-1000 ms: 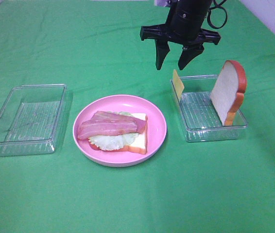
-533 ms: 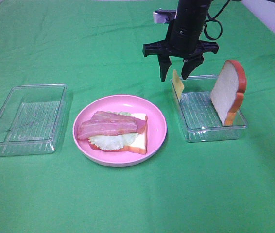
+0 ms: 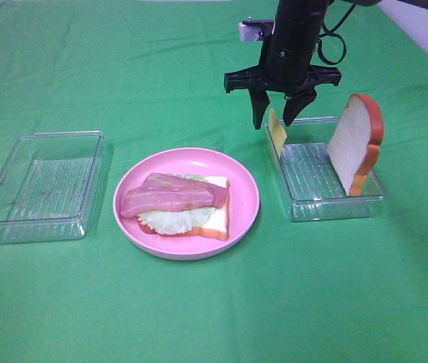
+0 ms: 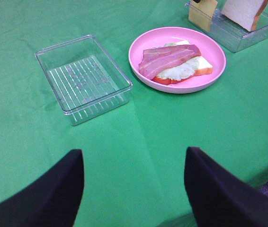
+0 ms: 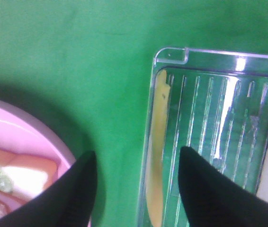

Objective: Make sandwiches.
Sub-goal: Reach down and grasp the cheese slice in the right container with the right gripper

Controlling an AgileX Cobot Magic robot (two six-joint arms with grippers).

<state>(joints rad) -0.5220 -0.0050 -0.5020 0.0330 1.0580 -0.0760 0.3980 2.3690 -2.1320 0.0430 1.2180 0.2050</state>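
Where the green-clothed worktop [image 3: 199, 325] fills the high view, a clear left tray [image 3: 44, 227] sits at centre left and a clear right tray [image 3: 335, 206] at centre right, well apart. Between them, just below the middle of the frame, lies the pink plate [image 3: 246, 200]. It carries the unfinished sandwich [image 3: 186, 206]: a flat bread slice [image 3: 215, 219] underneath, lettuce [image 3: 170, 221] on it and bacon [image 3: 170, 194] on top. An upright bread slice [image 3: 352, 144] stands on edge in the right tray, leaning at its right end. The left gripper [image 4: 134, 151], seen only from its own wrist camera, is spread wide above the cloth and grips nothing. At upper centre right, the right gripper [image 3: 273, 122] points down with its jaws apart, one finger on each side of the cheese slice [image 3: 277, 132]. That slice stands against the right tray's left wall. The fingers seem not to touch it, though the angle leaves this unsure.
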